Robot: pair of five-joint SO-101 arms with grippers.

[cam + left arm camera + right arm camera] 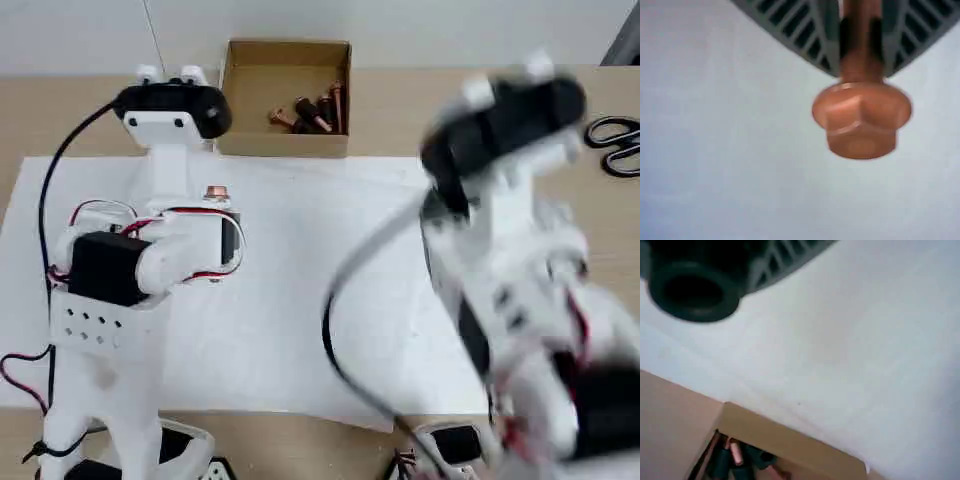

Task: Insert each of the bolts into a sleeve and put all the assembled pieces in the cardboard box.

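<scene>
Nearest, the white sheet (300, 300) ends just short of the bench's (400, 100) front edge, and both arms rise from that edge. A wide stretch of bare sheet lies between them, crossed only by the right arm's black cable (335, 330).

On the left side, the left pincer (860, 40) is closed on a copper bolt (861, 120). Its ribbed grey fingers (790, 30) clamp the shank, and the hexagonal flanged head sticks out past the tips with plain sheet behind it. From above, that bolt (216, 192) shows over the sheet, a little short of the sheet's far edge.

The right pincer (742, 270) grips a black sleeve (692, 287), whose open bore faces out. The sleeve hangs over the sheet, near the sheet's far edge and the box wall.

Beyond the sheet's far edge sits the cardboard box (240, 100), its near wall (790, 440) right against the sheet. Inside, assembled pieces (312, 110) lie bunched toward the box's right side, leaving bare floor on its left; they also show in the right wrist view (735, 457).

Well to the right, by the bench's right edge, scissors (615, 140) rest on bare wood.
</scene>
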